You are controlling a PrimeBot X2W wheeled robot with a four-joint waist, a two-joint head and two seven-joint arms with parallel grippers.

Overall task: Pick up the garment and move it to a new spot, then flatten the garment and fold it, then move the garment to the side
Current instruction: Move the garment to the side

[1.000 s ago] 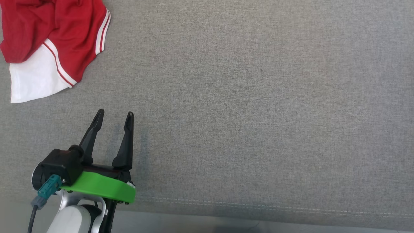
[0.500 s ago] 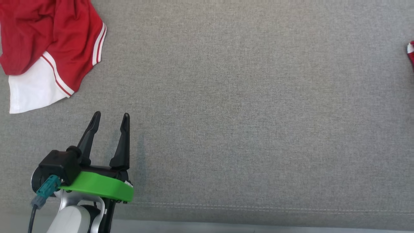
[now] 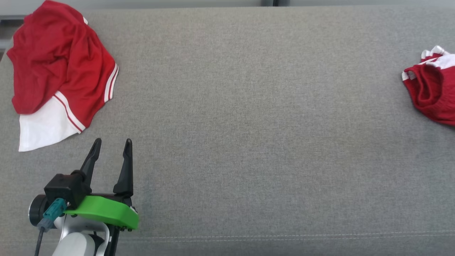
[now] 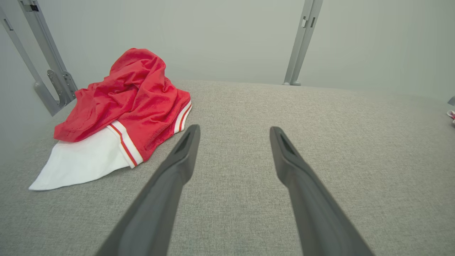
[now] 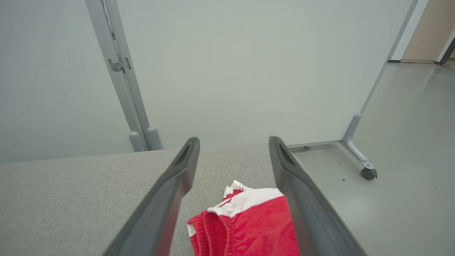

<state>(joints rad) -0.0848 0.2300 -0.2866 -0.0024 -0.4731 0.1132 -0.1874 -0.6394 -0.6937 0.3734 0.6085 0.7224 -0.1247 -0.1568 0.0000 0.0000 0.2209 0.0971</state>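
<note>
Nearest in the head view, at 7 o'clock, the left gripper (image 3: 112, 141) hangs low over the grey fabric-covered bench (image 3: 249, 124) with its two dark fingers spread wide and nothing between them. From its tips toward 11 o'clock, near but apart, lies a red garment (image 3: 60, 64) in a rumpled heap, with a flat white panel and red-and-white striped trim on the side facing the gripper. The right gripper (image 5: 233, 140), equally spread and empty in its wrist view, is above a second red garment (image 5: 249, 220), which lies bunched at 3 o'clock by the bench's right end with a gathered waistband showing. Which of the two pieces the task means cannot be told from here. Both look like thin, light sports knit: limp, easy to lift, likely to sag and drag its folds rather than keep any shape, and unlikely to slip out of a firm pinch. On the first piece the striped hem or the free white corner looks the best place to take hold, since one layer there lies flat and reachable; on the second, the waistband. No brand, label or writing can be read anywhere.
</note>
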